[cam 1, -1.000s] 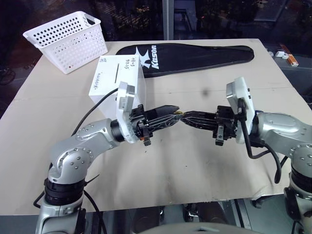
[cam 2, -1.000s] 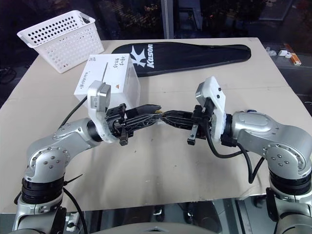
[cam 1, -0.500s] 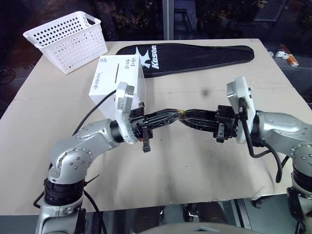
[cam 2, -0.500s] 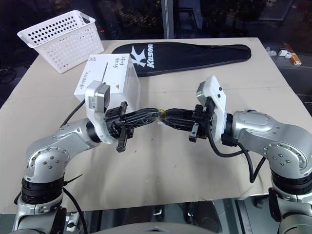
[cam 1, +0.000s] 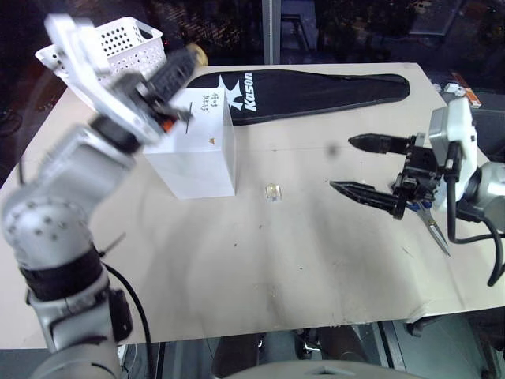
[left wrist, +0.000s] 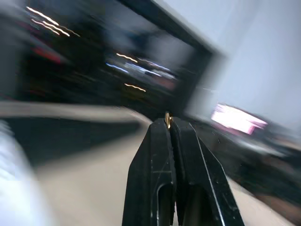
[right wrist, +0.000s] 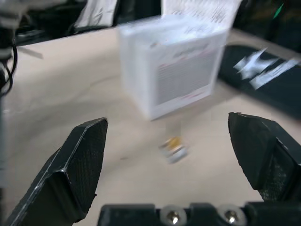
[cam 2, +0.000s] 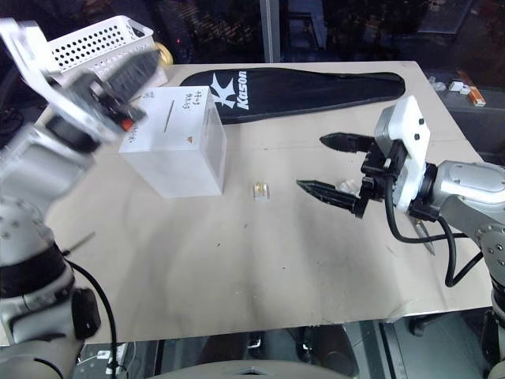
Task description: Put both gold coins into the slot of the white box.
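Head views: left gripper (cam 1: 192, 54) is raised above the far side of the white box (cam 1: 193, 150), fingers clenched on a gold coin (cam 1: 200, 54) peeking at the tips; the second coin (cam 1: 273, 191) lies flat on the table (cam 1: 316, 268) just beside the box's near right corner. The slot (cam 2: 171, 113) sits on the box top, long axis running away from the robot, slightly slanted. Right gripper (cam 2: 331, 167) hangs released, jaws wide, well apart from the box, blue-handled scissors (cam 1: 432, 225) under it. Left wrist view: fingers (left wrist: 157, 155) pinched, coin edge (left wrist: 167, 120) barely showing, so the grip looks thin; risk is it slips out or arrives turned across the slit and jams on the rim. Right wrist view: fingers (right wrist: 80, 165) spread, table coin (right wrist: 173, 147) between them ahead, box behind; pinching it flat could flick it away.
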### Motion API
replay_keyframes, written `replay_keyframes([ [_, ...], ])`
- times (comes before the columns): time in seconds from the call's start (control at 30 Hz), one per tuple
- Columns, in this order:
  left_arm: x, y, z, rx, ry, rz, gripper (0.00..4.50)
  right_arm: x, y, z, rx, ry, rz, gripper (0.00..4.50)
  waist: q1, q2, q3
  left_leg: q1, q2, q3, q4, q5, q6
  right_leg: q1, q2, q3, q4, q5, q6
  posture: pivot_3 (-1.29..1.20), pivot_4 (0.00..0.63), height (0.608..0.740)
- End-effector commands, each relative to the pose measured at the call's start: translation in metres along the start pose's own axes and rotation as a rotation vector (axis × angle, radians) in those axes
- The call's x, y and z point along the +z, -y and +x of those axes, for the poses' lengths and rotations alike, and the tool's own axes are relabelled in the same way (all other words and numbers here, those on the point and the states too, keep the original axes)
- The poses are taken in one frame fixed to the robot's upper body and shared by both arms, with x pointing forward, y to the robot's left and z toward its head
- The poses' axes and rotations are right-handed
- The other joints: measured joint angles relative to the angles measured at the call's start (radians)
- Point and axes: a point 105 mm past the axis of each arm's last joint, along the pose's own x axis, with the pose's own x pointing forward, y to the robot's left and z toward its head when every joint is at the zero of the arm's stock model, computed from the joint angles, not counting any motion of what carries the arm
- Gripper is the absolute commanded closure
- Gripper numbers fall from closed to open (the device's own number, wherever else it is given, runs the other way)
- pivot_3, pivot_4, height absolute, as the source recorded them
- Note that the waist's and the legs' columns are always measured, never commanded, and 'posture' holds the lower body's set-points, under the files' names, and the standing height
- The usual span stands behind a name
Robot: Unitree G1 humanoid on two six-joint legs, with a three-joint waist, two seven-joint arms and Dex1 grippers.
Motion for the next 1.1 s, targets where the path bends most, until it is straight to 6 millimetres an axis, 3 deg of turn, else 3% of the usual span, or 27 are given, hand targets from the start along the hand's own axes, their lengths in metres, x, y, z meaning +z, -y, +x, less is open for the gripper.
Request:
replay_keyframes([
  [0.03, 0.001, -0.028, 0.013, 0.124, -0.157, 0.017, 4.5, 0.014, 0.003, 0.006, 0.014, 0.055, -0.09, 0.06, 0.002, -0.001, 0.001, 0.0, 0.0, 0.0, 0.0, 0.0, 0.0, 0.0, 0.0, 0.0, 0.0, 0.0, 0.0, 0.0, 0.15, 0.738],
  [0.27, -0.01, -0.058, 0.019, 0.296, -0.331, -0.045, 4.5, 0.017, 0.009, 0.012, 0.006, 0.076, -0.15, 0.06, 0.005, -0.002, 0.001, -0.003, -0.001, 0.0, 0.0, 0.0, -0.001, -0.001, -0.003, -0.001, -0.001, 0.0, 0.0, 0.0, 0.15, 0.738],
  [0.57, -0.039, -0.057, 0.019, 0.311, -0.467, -0.092, 4.5, 0.013, 0.005, 0.017, -0.002, 0.099, -0.152, 0.06, 0.004, -0.002, 0.001, -0.002, -0.001, -0.001, 0.0, 0.0, -0.001, -0.001, -0.004, -0.002, 0.0, 0.001, -0.002, 0.0, 0.15, 0.738],
  [0.67, -0.048, -0.065, 0.013, 0.373, -0.512, -0.062, 4.5, 0.012, 0.004, 0.017, -0.004, 0.096, -0.151, 0.06, 0.002, -0.002, 0.001, -0.002, -0.001, -0.001, 0.0, 0.0, -0.001, -0.001, -0.004, -0.002, 0.0, 0.002, -0.003, 0.0, 0.15, 0.738],
  [0.9, -0.05, -0.076, 0.001, 0.453, -0.515, -0.088, 4.5, 0.01, 0.001, 0.015, -0.001, 0.093, -0.143, 0.06, 0.003, -0.002, 0.001, -0.002, -0.001, -0.001, 0.0, 0.0, -0.001, 0.0, -0.004, -0.002, 0.0, 0.002, -0.004, 0.0, 0.15, 0.738],
  [1.1, -0.053, -0.07, 0.004, 0.409, -0.55, -0.11, 4.5, 0.009, 0.001, 0.016, -0.005, 0.097, -0.139, 0.06, 0.001, -0.002, 0.001, -0.001, -0.001, 0.0, 0.001, 0.0, -0.001, 0.0, -0.004, -0.002, 0.001, 0.002, -0.004, 0.0, 0.15, 0.738],
])
